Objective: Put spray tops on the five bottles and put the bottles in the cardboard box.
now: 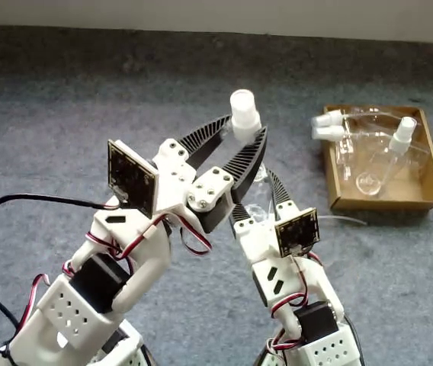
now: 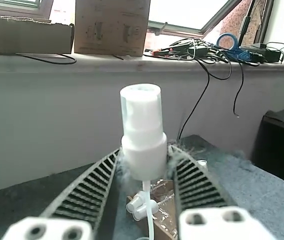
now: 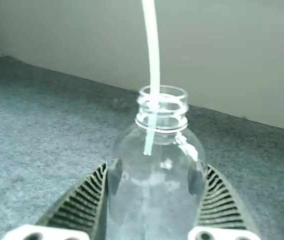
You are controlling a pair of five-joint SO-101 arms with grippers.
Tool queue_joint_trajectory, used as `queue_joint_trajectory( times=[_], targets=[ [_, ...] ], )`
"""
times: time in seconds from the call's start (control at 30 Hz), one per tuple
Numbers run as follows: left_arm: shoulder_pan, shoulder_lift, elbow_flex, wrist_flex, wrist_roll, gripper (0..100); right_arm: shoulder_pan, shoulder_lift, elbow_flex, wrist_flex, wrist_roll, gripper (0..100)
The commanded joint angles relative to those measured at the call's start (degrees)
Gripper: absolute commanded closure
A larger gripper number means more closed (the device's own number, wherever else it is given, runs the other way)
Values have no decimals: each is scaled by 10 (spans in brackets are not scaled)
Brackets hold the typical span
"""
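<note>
Bottle (image 3: 154, 195) mouth around spray top (image 2: 142, 142) tube

White spray top (image 1: 245, 114) with thin dip tube (image 3: 152, 60): upright, raised, clamped in the left gripper (image 2: 144, 160). The tube's end has entered the neck of a clear, uncapped bottle (image 3: 154, 200), gripped upright by the right gripper (image 3: 155, 172); top not seated. Cardboard box (image 1: 376, 204), open, lies to the right, holding one clear capped bottle standing upright; two other white tops lie at its left edge.
</note>
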Motion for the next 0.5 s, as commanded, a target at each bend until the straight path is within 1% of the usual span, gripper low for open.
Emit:
queue_joint_trajectory(
  times=[0.0, 0.47],
  targets=[
    [14, -4, 33, -61, -4, 994, -5, -7, 59, 0, -3, 864],
    [15, -4, 151, -69, -2, 994, -5, -7, 59, 0, -2, 864]
  ],
)
